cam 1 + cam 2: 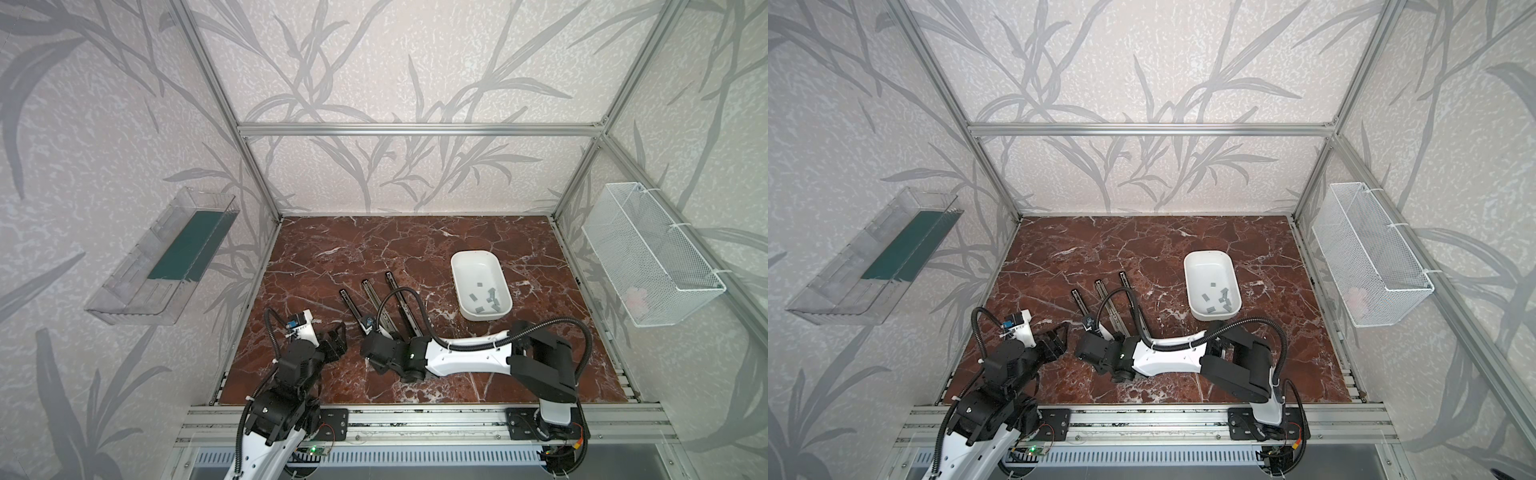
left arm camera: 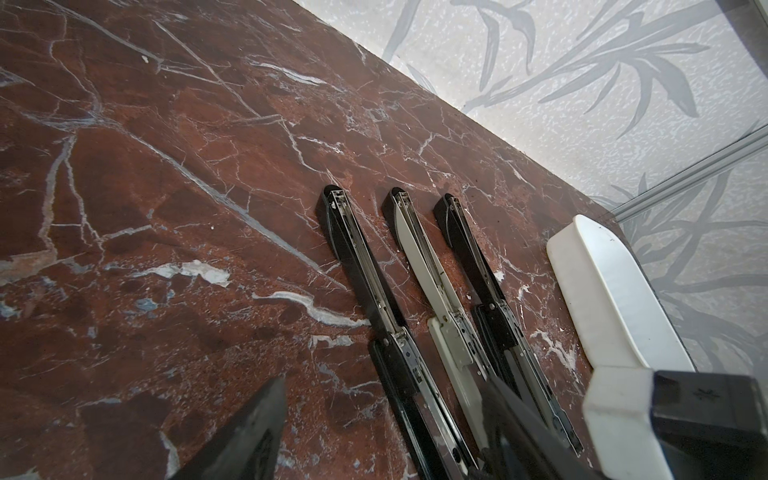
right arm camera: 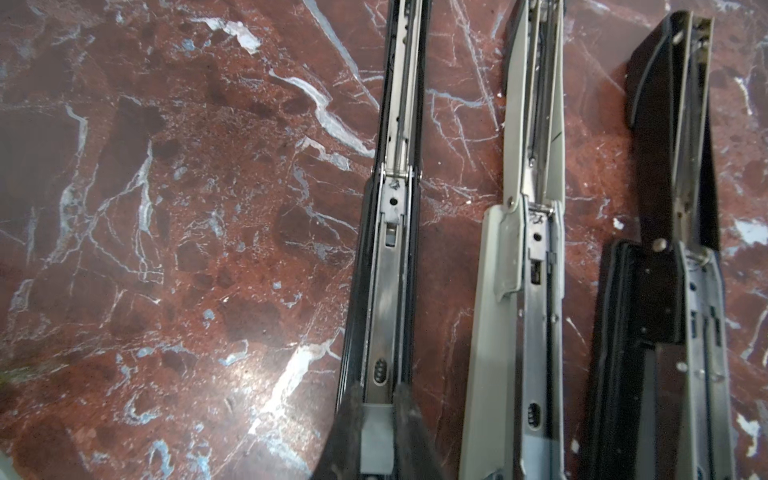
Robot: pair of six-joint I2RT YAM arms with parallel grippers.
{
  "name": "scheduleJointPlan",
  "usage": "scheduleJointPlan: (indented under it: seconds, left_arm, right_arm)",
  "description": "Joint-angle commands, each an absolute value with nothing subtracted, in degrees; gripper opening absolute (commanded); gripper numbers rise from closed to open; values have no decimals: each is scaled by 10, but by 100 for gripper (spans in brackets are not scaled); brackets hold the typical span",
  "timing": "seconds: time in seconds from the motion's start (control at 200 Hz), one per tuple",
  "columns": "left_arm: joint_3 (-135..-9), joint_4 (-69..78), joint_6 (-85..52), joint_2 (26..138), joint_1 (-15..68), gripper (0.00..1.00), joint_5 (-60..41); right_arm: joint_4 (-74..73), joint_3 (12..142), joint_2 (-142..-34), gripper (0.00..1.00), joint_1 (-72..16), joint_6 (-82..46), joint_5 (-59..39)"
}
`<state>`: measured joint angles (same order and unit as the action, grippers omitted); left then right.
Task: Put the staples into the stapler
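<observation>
As staplers [image 1: 370,293] lie open, staples [image 1: 492,296] in tray [image 1: 457,266]

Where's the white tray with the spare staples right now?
In both top views the white tray sits on the table right of centre, just right of the three opened staplers; the staples lie in its near end.
</observation>
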<state>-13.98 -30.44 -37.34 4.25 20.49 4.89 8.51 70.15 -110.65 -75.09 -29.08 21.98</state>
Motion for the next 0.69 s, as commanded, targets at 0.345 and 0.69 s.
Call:
scheduleJointPlan:
  seconds: [0.345,0.69]
  left_arm:
    - [-132,-317,-383,38,202,76,65]
    - [-132,-316,-384,38,201,76,64]
  right_arm:
    - [117,679,-1095,13,-762,-312,219]
    - [121,663,-1075,21,-763,-314,232]
